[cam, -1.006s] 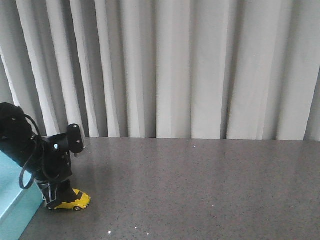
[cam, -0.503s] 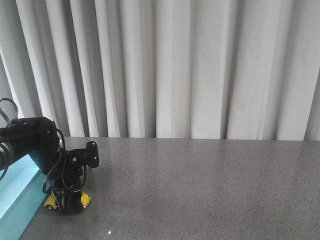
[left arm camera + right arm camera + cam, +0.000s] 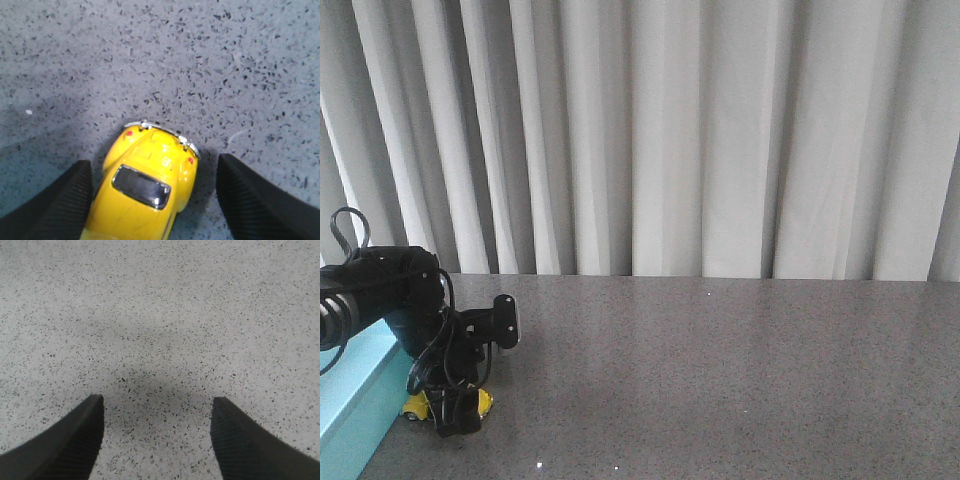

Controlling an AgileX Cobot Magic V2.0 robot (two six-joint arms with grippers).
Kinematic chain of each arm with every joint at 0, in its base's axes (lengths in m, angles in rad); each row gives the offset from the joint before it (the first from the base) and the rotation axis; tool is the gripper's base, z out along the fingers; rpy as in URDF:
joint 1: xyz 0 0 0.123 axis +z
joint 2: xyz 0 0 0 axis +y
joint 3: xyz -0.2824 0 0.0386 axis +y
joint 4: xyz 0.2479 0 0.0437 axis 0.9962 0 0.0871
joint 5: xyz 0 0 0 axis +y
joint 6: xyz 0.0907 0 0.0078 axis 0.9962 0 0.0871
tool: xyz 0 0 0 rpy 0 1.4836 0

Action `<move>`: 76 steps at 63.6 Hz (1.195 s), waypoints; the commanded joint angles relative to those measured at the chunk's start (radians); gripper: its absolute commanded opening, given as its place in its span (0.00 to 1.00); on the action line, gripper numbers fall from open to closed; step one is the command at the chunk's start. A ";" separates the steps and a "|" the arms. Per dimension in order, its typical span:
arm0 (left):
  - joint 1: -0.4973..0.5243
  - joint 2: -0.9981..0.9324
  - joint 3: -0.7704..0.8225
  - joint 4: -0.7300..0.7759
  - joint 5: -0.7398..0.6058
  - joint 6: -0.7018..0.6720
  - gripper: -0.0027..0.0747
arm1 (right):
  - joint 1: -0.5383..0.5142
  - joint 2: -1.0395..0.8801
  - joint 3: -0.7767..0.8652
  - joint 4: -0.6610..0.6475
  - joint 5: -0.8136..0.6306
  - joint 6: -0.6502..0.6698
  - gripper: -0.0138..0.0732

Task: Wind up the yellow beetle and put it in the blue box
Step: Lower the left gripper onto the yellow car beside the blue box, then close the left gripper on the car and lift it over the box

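The yellow beetle (image 3: 145, 190) stands on the grey table between the fingers of my left gripper (image 3: 153, 161), its rear end with red tail lights pointing away from the wrist. The jaws are open: one finger (image 3: 60, 205) is close against the car's side, and the other finger (image 3: 255, 200) stands apart from it. In the front view the left gripper (image 3: 455, 415) points down over the beetle (image 3: 480, 402) at the front left, right beside the blue box (image 3: 355, 400). My right gripper (image 3: 157, 405) is open and empty over bare table.
A grey speckled table (image 3: 720, 380) runs to a white pleated curtain (image 3: 670, 140) at the back. The blue box is cut off by the left edge of the front view. The right arm does not show in the front view.
The left arm has folded lower and its wrist has turned over the beetle. The beetle has shifted a little left, toward the blue box.
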 commanded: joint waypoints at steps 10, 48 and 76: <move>-0.004 -0.058 -0.022 0.040 0.006 -0.008 0.66 | -0.001 -0.004 -0.025 -0.006 -0.057 0.000 0.67; -0.005 -0.092 -0.023 -0.076 0.001 -0.008 0.40 | -0.001 -0.004 -0.025 -0.006 -0.057 0.000 0.67; -0.005 -0.287 -0.023 -0.175 0.002 -0.206 0.40 | -0.001 -0.004 -0.025 -0.006 -0.055 0.000 0.67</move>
